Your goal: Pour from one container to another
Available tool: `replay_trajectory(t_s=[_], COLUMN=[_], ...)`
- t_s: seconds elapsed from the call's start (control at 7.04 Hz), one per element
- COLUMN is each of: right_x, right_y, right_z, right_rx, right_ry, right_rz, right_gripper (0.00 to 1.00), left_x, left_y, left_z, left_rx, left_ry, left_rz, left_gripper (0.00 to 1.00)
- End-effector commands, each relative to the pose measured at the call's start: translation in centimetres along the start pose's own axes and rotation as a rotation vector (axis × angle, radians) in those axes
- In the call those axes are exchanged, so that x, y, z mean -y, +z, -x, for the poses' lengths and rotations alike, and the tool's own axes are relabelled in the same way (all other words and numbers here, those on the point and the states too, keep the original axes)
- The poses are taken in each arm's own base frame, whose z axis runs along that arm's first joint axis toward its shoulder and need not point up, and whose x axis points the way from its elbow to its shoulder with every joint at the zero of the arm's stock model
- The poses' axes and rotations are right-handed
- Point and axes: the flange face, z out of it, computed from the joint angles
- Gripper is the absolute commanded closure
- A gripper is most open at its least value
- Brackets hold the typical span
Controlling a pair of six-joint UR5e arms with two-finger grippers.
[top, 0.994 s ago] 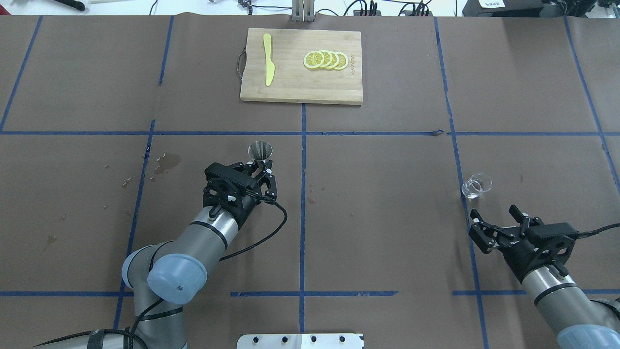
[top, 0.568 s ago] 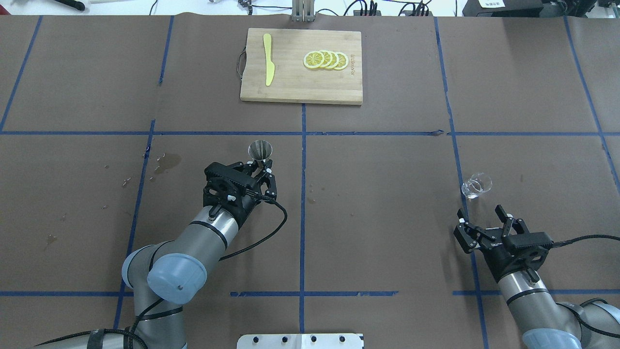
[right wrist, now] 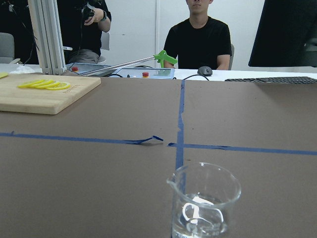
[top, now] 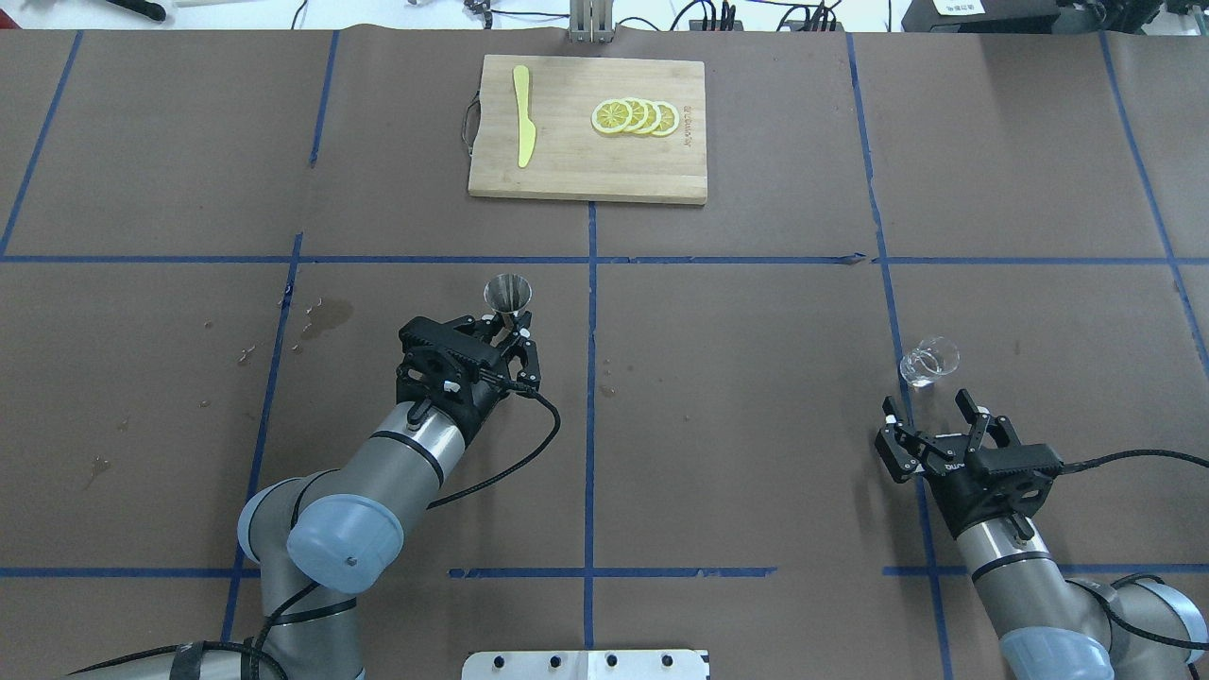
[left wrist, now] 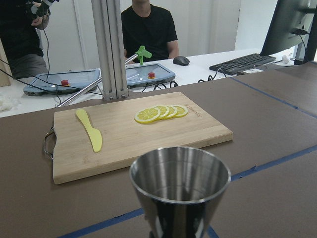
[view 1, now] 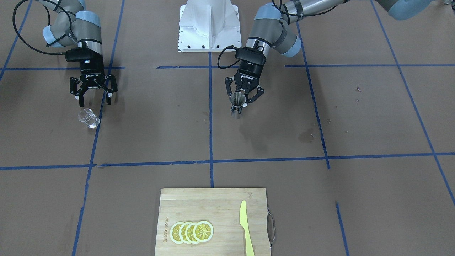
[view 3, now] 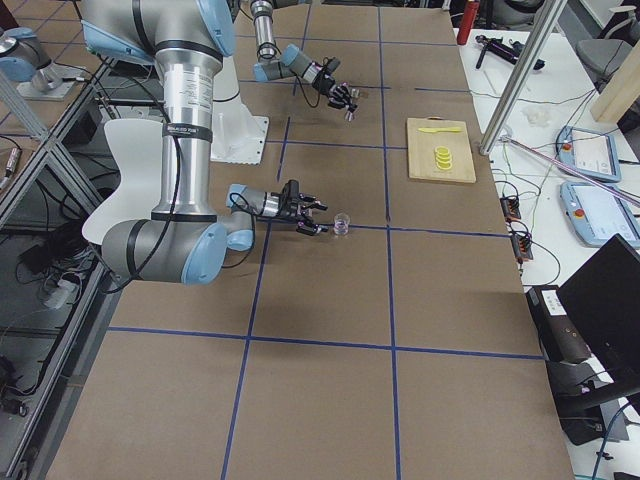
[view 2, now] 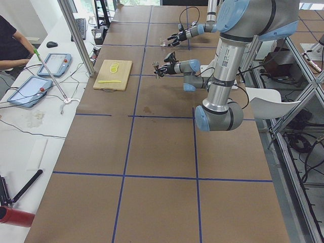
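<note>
The small clear glass [top: 928, 362] stands upright on the brown table at the right, with a little clear liquid in its bottom [right wrist: 203, 208]. My right gripper [top: 928, 404] is open just behind it, its fingers apart and not touching it; the front view shows the same gap between gripper [view 1: 93, 99] and glass [view 1: 88, 118]. Left of centre, my left gripper [top: 515, 335] is shut on the lower part of the shiny steel jigger [top: 507, 293]. The jigger is upright and its open upper cone [left wrist: 181, 186] shows in the lower middle of the left wrist view.
A wooden cutting board [top: 661, 170] with lemon slices [top: 635, 116] and a yellow knife [top: 522, 115] lies at the far middle. Wet stains [top: 326, 316] mark the paper left of the jigger. People sit beyond the far edge [right wrist: 198, 34].
My right gripper has swung left and forward and now sits straight behind the glass, still open. The left arm and the jigger have not moved.
</note>
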Motion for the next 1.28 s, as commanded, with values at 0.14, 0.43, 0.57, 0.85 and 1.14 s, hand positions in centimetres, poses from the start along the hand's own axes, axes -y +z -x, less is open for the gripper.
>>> replay_trajectory(t_s=[0.14, 0.43, 0.57, 0.85, 1.14], right_x=[0.5, 0.2, 0.2, 0.0, -0.3], right_y=[3.3, 4.7, 4.7, 4.7, 4.6], right_z=[-0.6, -0.3, -0.3, -1.6, -2.7], right_rx=[-0.043, -0.052, -0.05, -0.006, 0.019], right_ry=[-0.005, -0.001, 0.003, 0.01, -0.027], right_rz=[0.0, 0.014, 0.014, 0.015, 0.008], right_gripper=[0.04, 0.06, 0.14, 0.41, 1.0], left_x=[0.0, 0.2, 0.4, 0.6, 0.7], left_y=[0.0, 0.0, -0.1, -0.2, -0.2], left_z=[0.0, -0.2, -0.2, -0.3, -0.2], left_rx=[0.0, -0.003, -0.005, -0.008, -0.009], left_ry=[0.0, -0.002, -0.004, -0.007, -0.006], left_rz=[0.0, -0.003, -0.005, -0.008, -0.009], left_gripper=[1.0, 1.0, 1.0, 1.0, 1.0])
